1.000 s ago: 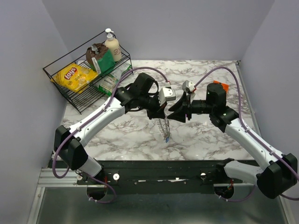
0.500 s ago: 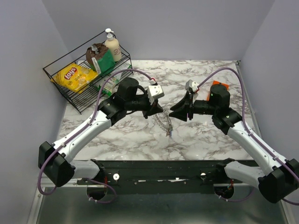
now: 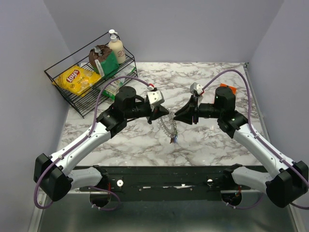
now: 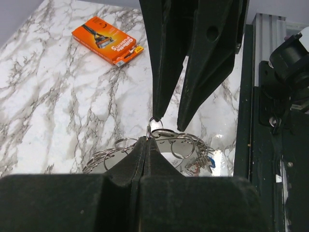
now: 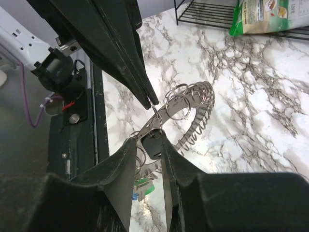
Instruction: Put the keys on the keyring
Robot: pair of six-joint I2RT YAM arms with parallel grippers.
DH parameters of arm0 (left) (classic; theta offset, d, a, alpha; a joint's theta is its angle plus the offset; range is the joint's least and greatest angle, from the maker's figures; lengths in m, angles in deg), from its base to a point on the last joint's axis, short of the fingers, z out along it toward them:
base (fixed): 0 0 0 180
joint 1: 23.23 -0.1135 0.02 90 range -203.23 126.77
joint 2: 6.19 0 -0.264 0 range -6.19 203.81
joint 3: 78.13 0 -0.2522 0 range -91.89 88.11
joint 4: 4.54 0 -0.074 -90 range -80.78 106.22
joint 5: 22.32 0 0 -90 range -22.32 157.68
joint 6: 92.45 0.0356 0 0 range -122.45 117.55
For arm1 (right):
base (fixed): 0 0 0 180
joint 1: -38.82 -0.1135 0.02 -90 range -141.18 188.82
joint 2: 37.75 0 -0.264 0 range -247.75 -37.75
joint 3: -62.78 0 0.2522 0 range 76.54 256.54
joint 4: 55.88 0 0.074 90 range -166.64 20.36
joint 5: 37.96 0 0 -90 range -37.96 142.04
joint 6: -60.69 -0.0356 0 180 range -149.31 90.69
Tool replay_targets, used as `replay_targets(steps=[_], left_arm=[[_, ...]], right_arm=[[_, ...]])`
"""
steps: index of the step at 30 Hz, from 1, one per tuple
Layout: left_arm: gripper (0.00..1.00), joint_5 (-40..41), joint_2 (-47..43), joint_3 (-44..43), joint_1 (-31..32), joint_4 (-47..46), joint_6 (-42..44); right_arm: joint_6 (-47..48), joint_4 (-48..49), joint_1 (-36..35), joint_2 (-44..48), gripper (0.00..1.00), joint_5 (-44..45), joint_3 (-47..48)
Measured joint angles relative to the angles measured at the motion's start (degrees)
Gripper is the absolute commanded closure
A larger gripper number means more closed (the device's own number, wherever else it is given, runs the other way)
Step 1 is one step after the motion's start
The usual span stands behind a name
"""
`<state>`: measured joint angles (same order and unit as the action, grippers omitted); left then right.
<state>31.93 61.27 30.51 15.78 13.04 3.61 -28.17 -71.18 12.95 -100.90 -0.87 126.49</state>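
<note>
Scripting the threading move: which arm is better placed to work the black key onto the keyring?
Right. The right gripper has the black key between its fingers at the keyring; the left gripper is shut on it.

Left arm (image 3: 82,142) and right arm (image 3: 260,145) sheathed in white shells, joints (image 3: 126,96) finished in black, purple cables (image 3: 231,70) looped alongside, pincer fingers (image 4: 166,58) moulded black and wedge-shaped
</note>
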Motion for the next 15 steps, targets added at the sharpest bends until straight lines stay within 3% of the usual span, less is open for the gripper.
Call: replay_targets(steps=[15], left_arm=[[1.00,0.0,-0.1,0.2,0.0,-2.1,0.2]], right_arm=[[-0.3,1.1,0.0,-0.7,0.68,-0.9,0.0]])
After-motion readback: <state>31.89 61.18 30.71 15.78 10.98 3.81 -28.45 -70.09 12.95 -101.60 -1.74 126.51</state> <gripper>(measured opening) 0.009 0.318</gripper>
